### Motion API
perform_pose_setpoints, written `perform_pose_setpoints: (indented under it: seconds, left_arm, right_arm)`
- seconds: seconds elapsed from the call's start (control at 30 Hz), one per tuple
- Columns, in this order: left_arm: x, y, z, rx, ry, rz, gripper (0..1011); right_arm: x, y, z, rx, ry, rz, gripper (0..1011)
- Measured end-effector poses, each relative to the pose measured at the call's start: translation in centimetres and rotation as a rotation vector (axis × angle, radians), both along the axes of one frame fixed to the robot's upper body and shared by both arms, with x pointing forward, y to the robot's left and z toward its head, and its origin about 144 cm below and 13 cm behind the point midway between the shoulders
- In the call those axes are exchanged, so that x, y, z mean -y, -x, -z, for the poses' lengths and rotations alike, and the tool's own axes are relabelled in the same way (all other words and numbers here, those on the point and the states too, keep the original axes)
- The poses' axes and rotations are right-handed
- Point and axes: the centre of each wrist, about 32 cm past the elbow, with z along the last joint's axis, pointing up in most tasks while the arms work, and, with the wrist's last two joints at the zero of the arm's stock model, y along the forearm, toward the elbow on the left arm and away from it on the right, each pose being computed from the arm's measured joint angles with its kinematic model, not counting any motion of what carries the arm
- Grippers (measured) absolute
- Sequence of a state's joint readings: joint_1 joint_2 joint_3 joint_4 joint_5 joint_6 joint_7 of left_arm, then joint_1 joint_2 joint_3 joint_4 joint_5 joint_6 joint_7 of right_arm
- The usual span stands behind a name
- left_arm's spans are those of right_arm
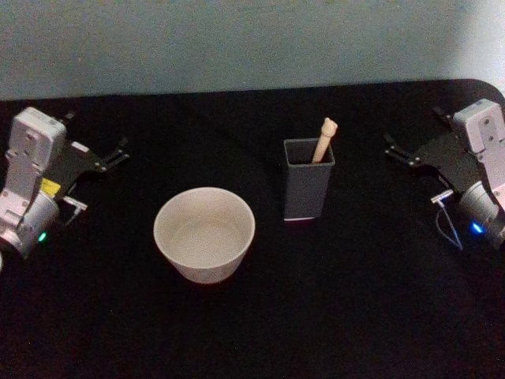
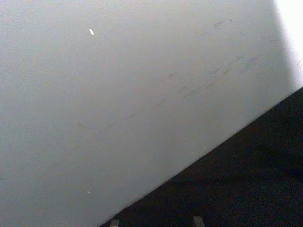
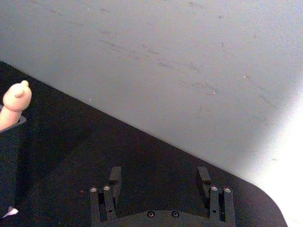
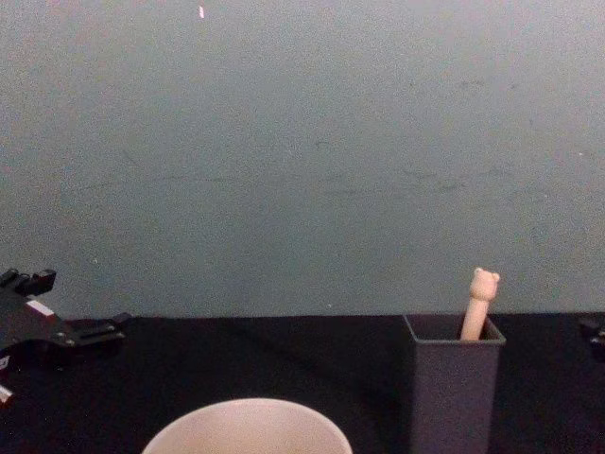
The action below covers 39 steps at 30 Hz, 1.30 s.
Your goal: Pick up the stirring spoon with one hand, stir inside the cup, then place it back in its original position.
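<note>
On the desk [image 1: 260, 332], the stirring spoon [image 1: 324, 140] stands in the grey holder [image 1: 308, 193], right of the cup [image 1: 207, 267]. The left claw [image 1: 118, 154] and right claw [image 1: 393, 148] sit at either side, fingers apart.

Light is dim and even. The black table [image 1: 252, 332] shows almost no shadows. Strong glare bleaches one corner of the grey wall [image 3: 165, 71] in both wrist views.

Black tabletop [image 1: 252, 332] spans foreground; pale grey wall [image 4: 302, 142] behind (scuffed, one white speck [image 4: 200, 11]).
</note>
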State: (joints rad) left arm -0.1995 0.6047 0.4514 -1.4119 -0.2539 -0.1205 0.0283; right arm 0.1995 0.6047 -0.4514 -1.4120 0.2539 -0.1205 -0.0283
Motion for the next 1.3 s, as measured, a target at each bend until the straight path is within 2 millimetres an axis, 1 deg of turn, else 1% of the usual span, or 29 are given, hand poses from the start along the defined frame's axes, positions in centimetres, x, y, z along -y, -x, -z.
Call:
perform_pose_setpoints:
  seconds: [1.3]
  left_arm:
    - [0.0, 0.0, 0.0, 0.0, 0.0, 0.0, 1001]
  right_arm:
    - [0.0, 0.0, 0.0, 0.0, 0.0, 0.0, 1002]
